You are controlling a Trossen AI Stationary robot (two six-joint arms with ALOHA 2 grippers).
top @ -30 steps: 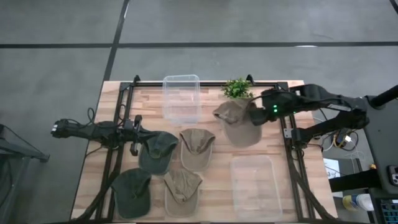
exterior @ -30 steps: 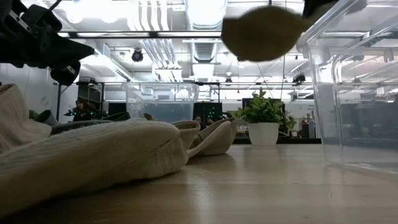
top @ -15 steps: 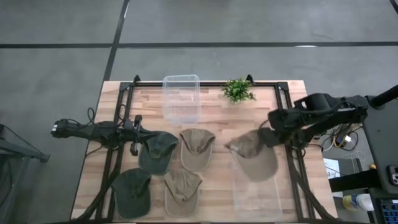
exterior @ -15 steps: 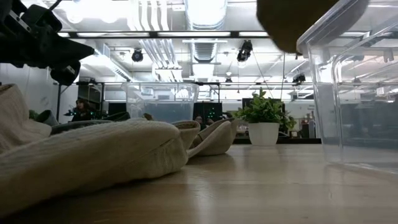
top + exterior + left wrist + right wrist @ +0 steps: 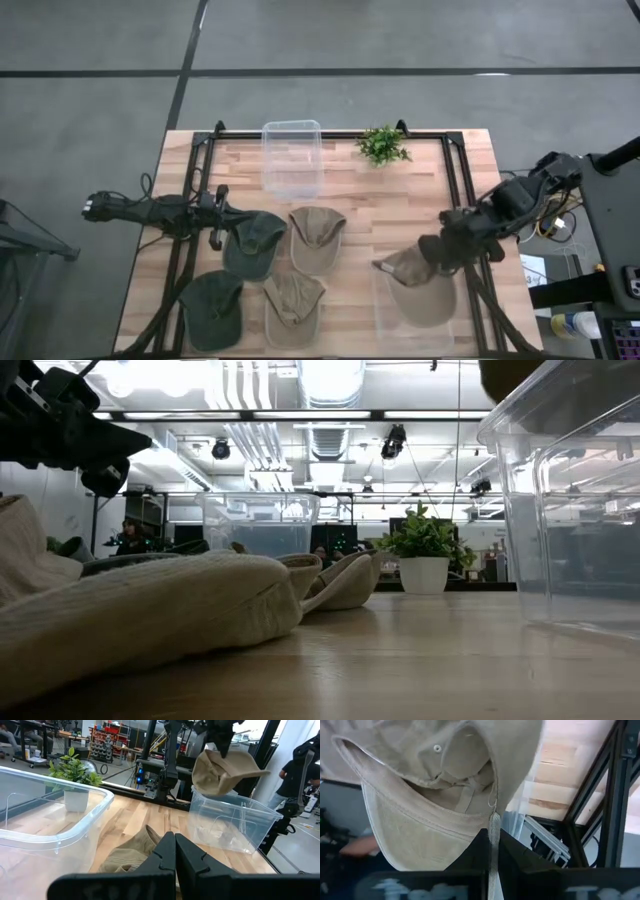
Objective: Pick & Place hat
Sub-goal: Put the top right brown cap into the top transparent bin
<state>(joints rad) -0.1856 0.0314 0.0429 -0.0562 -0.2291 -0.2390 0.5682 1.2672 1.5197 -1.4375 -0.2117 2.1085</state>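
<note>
- Tan cotton twill hat [image 5: 418, 290], soft, stitched brim, sewn eyelet and seam tape visible inside the crown; no logo or writing readable on it.
- Right hand [image 5: 437, 258] pinched together on the hat's fabric edge, holding it in the air above the clear plastic bin [image 5: 412, 322] at about 5 o'clock on the tabletop [image 5: 400, 200]; in the right wrist view the cloth strip sits squeezed between the two dark fingers [image 5: 475, 852].
- Bin: transparent, rectangular, rounded corners, thin rolled rim. A second clear bin [image 5: 292, 158] of the same kind sits at 12 o'clock.
- Tabletop: pale wood planks, black metal frame rails along both sides.
- Left hand [image 5: 213, 212] at 9 o'clock, fingers pressed together, nothing in it, just beside a dark green cap [image 5: 252, 243].
- Other caps lying flat: second dark green cap [image 5: 212, 309] at 7 o'clock, two khaki caps [image 5: 316, 238] near centre and 6 o'clock.
- Small green plant [image 5: 382, 144] in a white pot at 1 o'clock.
- No legible labels anywhere on bins, caps or arms.
</note>
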